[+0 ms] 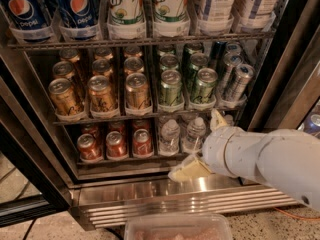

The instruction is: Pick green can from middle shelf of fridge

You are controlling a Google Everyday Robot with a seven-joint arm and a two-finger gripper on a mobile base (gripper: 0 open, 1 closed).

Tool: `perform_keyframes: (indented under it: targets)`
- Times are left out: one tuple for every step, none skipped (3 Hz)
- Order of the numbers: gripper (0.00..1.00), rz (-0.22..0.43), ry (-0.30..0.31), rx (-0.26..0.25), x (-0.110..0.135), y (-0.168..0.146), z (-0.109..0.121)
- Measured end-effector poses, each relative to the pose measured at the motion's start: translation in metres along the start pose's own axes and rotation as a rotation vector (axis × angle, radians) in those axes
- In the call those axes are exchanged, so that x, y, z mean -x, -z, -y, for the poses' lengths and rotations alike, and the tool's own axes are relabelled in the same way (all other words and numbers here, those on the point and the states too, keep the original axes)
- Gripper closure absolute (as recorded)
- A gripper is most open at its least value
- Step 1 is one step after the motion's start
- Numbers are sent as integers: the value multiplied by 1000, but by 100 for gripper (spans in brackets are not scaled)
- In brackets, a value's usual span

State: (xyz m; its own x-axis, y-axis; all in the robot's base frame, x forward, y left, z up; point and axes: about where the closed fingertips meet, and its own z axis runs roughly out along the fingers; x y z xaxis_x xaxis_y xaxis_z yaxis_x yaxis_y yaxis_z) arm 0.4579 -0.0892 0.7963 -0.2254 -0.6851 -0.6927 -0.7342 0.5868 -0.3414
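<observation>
Green can (pixel 204 85) nearest my jaws stands upright at the front of the middle shelf (pixel 100 118), in a clear cup, up and a little left of them. A second green one (pixel 171 88) stands just beside it, further left of the jaws, and more of the same kind line up behind both.

My jaws hang low in front of the fridge (pixel 287 59), at the end of the white arm (pixel 270 156) that comes in from the right. They are released and hold nothing. The two cream fingers are spread well apart. The upper finger (pixel 216 120) points up, with its tip just under the front edge of the middle shelf. The lower finger (pixel 186 171) points down and left, in front of the smooth steel sill.

Almost straight above the jaws, on the same shelf, I see slim silver-blue cans (pixel 237 81) leaning to one side. Far to the upper left of the jaws stand the copper cans (pixel 101 93), in three lanes. Level with the jaws and just to their left are small water bottles (pixel 170 134), and beyond those sit red cans (pixel 116 144). High above the jaws, the top rack carries soda cans (pixel 125 4). Below the jaws, at the bottom edge of my view, sits a clear plastic tub (pixel 177 226).
</observation>
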Motion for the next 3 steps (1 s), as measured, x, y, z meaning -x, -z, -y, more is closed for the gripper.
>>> perform_keyframes:
  targets:
    - [0,70,-89,-89,14,-9,18]
    - [0,131,-171,-158,25,-16,34]
    - [0,187,-231,-195,37,-24,43]
